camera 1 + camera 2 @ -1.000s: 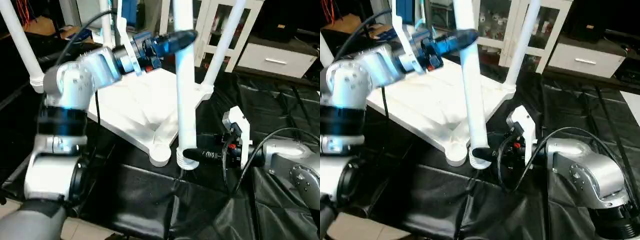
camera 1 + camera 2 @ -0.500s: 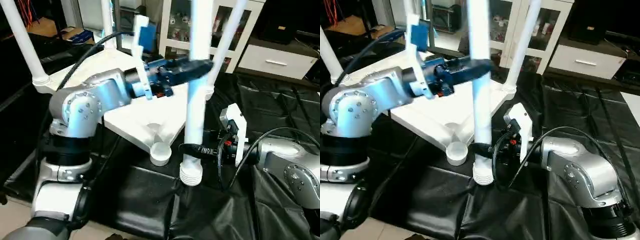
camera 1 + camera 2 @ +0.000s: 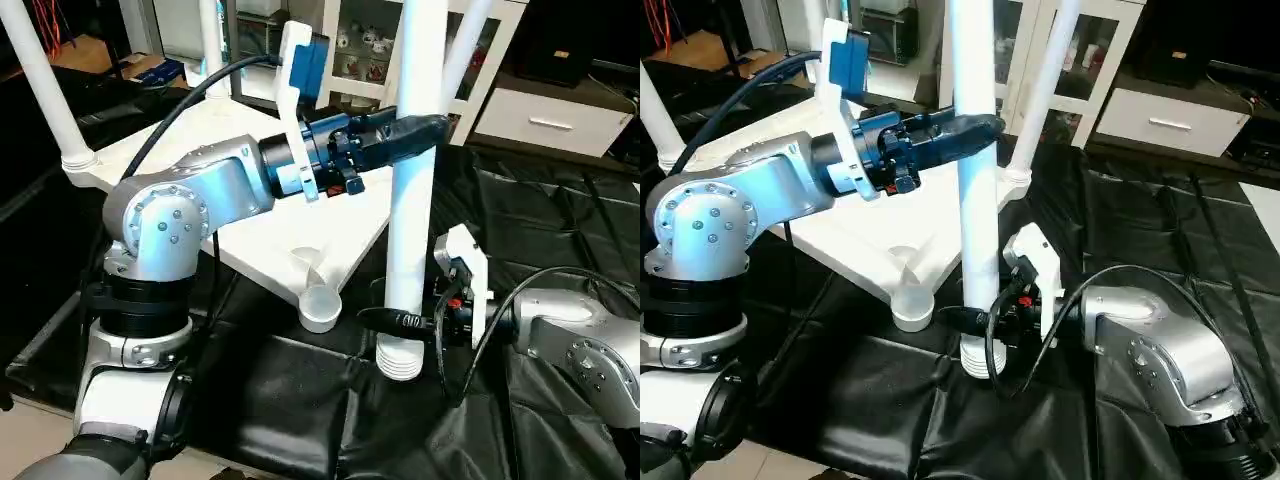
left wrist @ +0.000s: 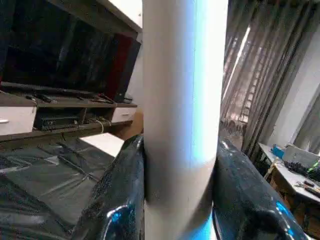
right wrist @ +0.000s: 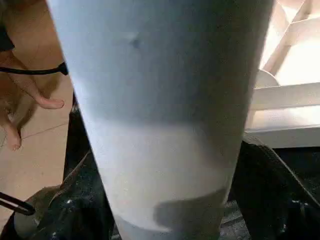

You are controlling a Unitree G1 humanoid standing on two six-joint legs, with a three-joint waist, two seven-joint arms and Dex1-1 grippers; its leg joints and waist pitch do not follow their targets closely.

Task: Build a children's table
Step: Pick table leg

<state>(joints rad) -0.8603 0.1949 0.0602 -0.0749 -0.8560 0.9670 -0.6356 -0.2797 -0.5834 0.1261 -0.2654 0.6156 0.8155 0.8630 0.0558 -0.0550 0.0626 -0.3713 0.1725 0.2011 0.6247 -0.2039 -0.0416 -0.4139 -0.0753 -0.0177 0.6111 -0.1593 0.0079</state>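
The children's table top (image 3: 250,190) lies upside down on the black sheet, with three white legs standing in its sockets: one at the left (image 3: 45,90), one at the back (image 3: 210,30) and one at the right (image 3: 465,40). The near corner socket (image 3: 320,308) is empty. A loose leg (image 3: 415,220) is held upright just right of that socket, its ribbed end (image 3: 400,360) a little above the sheet. My left gripper (image 3: 425,125) is shut on the leg high up, with a finger (image 4: 120,200) on each side. My right gripper (image 3: 385,320) is open around it near the bottom.
A white glass-door cabinet (image 3: 360,40) and a white drawer unit (image 3: 550,120) stand behind the table. The crinkled black sheet (image 3: 560,220) covers the work surface to the right and front. A person's bare feet (image 5: 30,100) stand on the floor nearby.
The leg held by my left gripper has shifted right, a little farther from the empty near socket, and my left forearm swung along with it. The camera view has not shifted.
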